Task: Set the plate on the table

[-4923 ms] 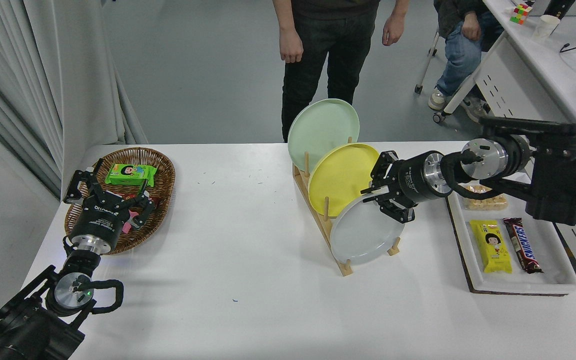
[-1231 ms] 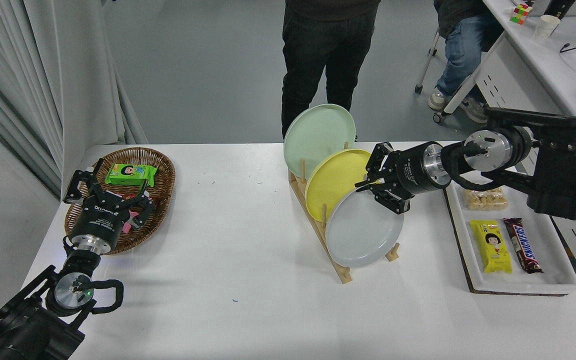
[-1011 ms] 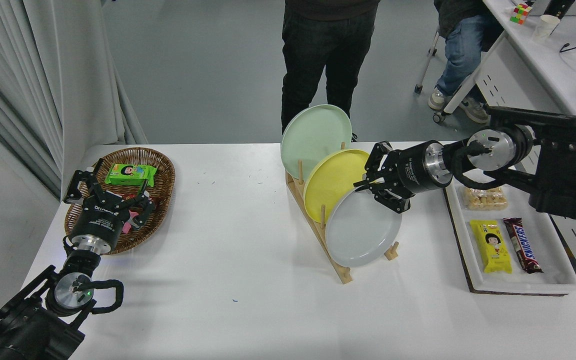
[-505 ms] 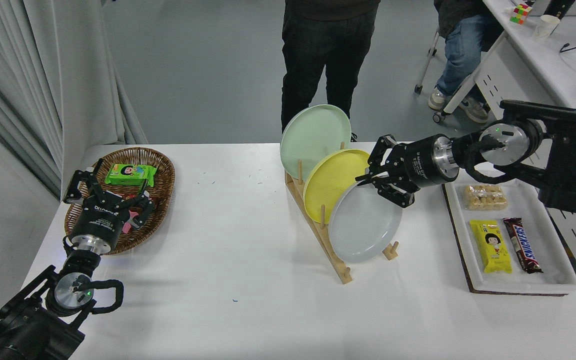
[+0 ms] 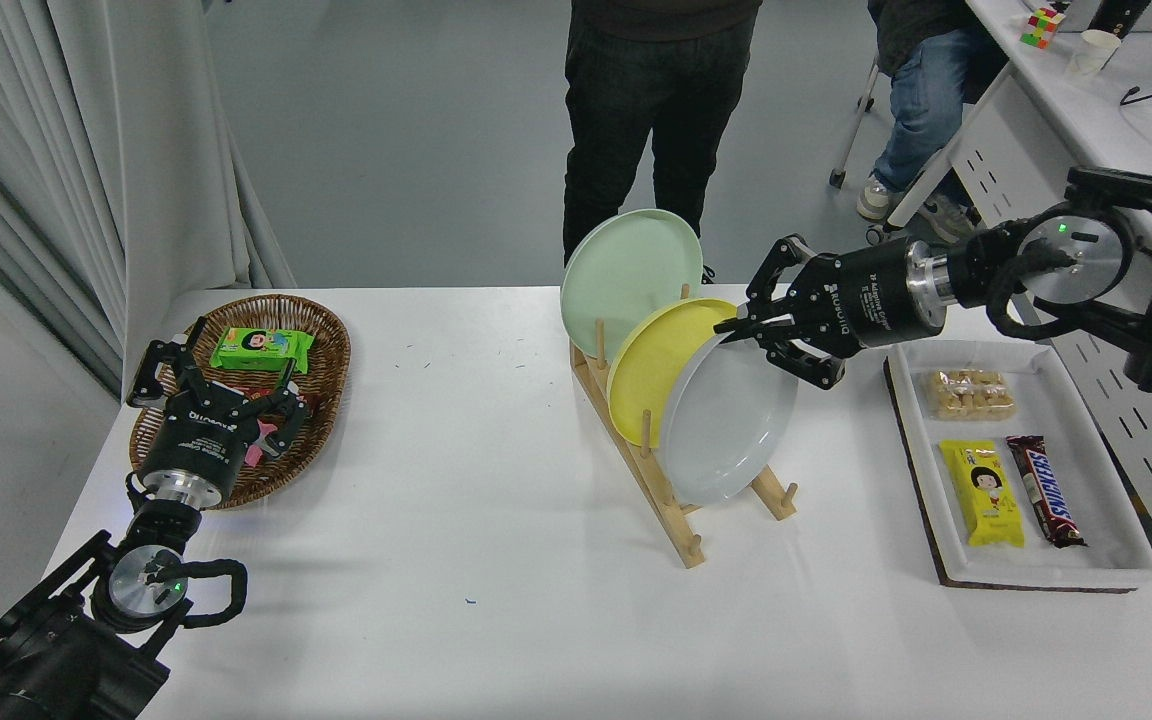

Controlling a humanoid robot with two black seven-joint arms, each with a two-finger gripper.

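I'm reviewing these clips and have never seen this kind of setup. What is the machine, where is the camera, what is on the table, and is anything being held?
This is a two-armed robot filmed from a camera on its head, looking down over a white table. Its right gripper is shut on the top rim of a light grey plate, which it is lifting out of a wooden rack in front of a yellow plate and a pale green plate. The left gripper sits open over a wicker basket. A white tray of snacks lies on the right. A person stands beyond the table.
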